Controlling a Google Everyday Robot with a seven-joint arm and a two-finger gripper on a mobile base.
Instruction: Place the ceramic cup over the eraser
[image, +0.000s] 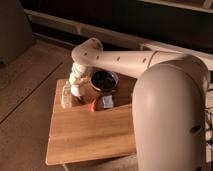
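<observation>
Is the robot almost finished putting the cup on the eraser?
Not yet. Nothing looks done: no cup sits on the small orange and grey block, probably the eraser, which lies bare on the wooden table. In hand: the arm reaches down at the table's back left, the claw well above the table near a pale object, possibly the cup; a grip is not visible. Left: lifting it over and setting it down, past the dark bowl.

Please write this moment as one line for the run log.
gripper: jaws shut, high over table's far-left part | dark bowl: right of gripper | eraser: uncovered, in front of bowl | ceramic cup: cannot tell
</observation>
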